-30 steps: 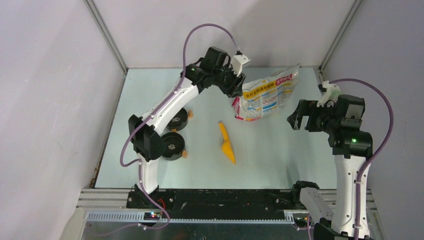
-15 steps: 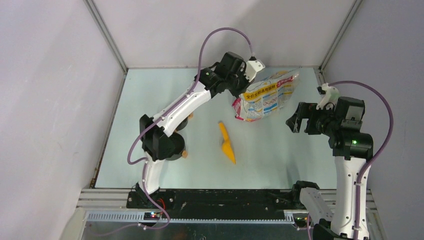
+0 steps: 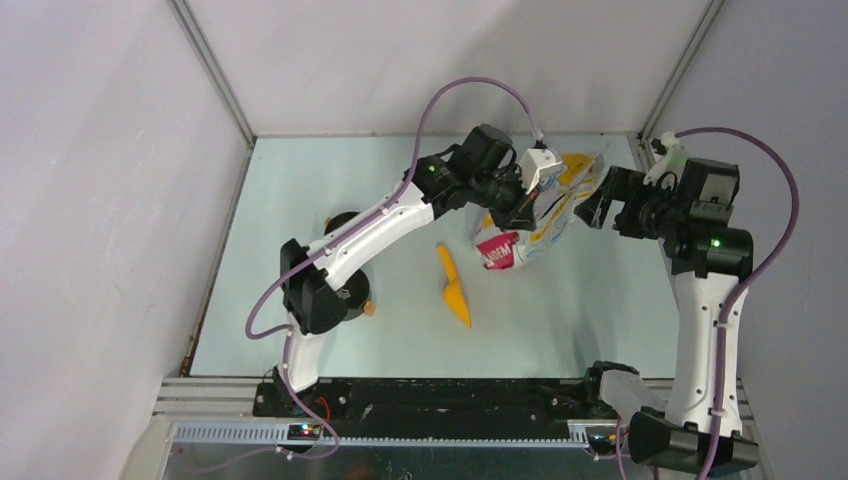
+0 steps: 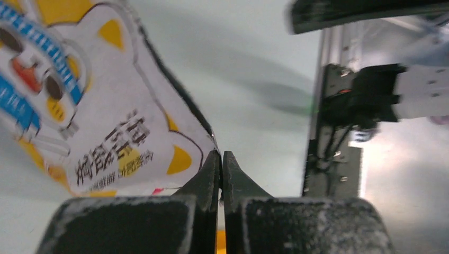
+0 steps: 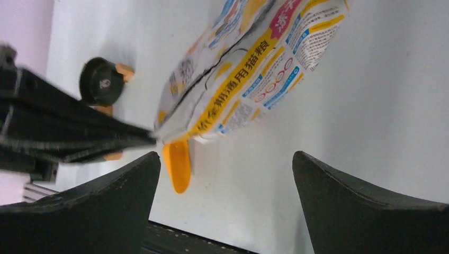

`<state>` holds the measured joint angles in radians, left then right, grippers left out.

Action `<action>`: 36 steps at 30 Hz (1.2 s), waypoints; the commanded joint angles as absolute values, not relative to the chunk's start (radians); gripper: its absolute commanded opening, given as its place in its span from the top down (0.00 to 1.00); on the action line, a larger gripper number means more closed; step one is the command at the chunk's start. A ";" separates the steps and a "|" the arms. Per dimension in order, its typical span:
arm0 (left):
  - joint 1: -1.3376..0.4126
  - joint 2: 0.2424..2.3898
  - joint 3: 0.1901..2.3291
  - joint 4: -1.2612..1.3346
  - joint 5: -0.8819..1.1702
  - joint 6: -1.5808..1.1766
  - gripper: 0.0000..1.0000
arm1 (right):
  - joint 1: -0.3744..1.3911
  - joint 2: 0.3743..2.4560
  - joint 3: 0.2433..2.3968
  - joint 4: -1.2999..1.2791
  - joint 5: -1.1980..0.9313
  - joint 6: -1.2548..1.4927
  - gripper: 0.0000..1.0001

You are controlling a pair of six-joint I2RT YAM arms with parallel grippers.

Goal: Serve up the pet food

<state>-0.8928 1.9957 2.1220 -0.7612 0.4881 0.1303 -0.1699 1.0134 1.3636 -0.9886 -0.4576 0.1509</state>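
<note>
The left gripper (image 4: 221, 159) has swung across and now pinches the bag (image 5: 249, 69) by its edge, tilting it up. The right gripper (image 5: 225, 156) has come near, jaws spread. No pet food shows; I guess it is inside. Loose pellets in floppy, slick film: grip the seams.

Your top camera looks down on the whole bench (image 3: 300, 200) from behind the arms. Both wrist cameras sit close to the printed bag (image 5: 249, 69), which all three views share.
</note>
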 commanded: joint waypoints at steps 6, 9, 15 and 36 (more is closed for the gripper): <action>-0.965 1.895 2.190 -0.674 0.729 -0.014 0.99 | -0.283 1.151 1.393 -0.945 -0.589 0.421 0.02; -0.962 1.868 2.174 -0.773 0.670 0.121 0.64 | -0.285 1.181 1.389 -0.912 -0.623 0.421 0.05; -0.853 1.623 1.889 -0.801 0.683 0.195 0.36 | -0.243 1.187 1.419 -0.863 -0.649 0.397 0.20; -0.599 1.179 1.399 -0.856 0.402 0.269 0.31 | 0.027 1.419 1.552 -0.938 -0.269 0.415 0.34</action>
